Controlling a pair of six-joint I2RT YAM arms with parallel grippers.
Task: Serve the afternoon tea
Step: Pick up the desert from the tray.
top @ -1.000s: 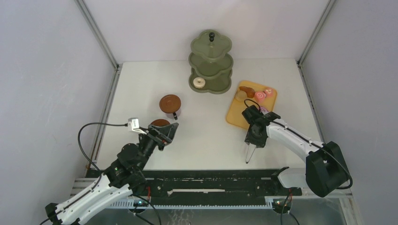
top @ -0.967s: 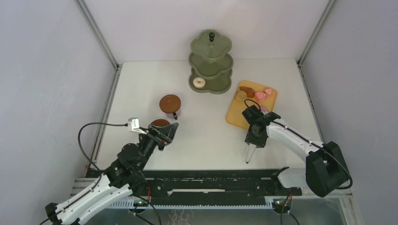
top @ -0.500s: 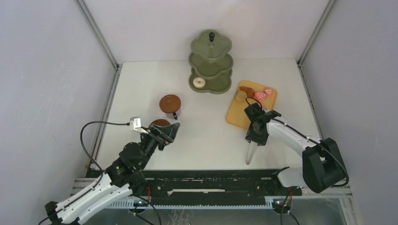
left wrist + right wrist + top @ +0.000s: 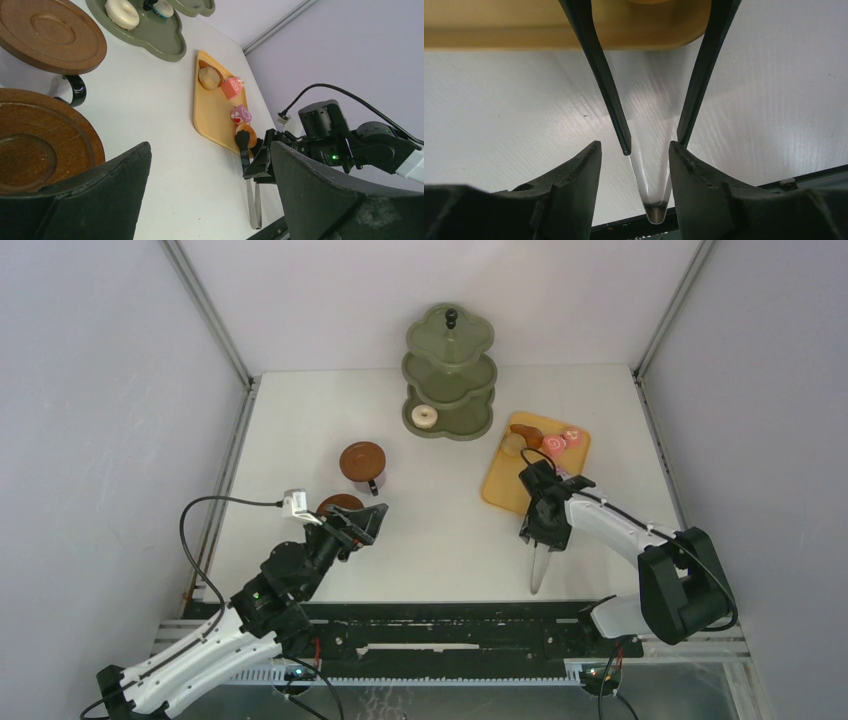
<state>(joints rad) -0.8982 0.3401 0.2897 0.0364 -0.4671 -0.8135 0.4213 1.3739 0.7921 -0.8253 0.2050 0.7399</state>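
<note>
Right gripper [image 4: 634, 146]: jaws spread, straddling the black tongs [image 4: 537, 570], with a gap showing on one side, so no pinch. The tongs lie on the table [image 4: 430, 540], tips toward the orange tray [image 4: 503, 490] at its 12 o'clock. The tray carries pink swirl cakes [image 4: 555, 445] and buns [image 4: 513, 443]. Left gripper [image 4: 209, 150]: jaws wide apart, holding nothing, just beside the near cup [image 4: 340, 504], which is saucer-topped. Far cup [image 4: 362, 460] sits at 12 from that. Green stand [image 4: 470, 425] is at the table's 12 o'clock, with two donuts [image 4: 425, 415] on the bottom tier.
</note>
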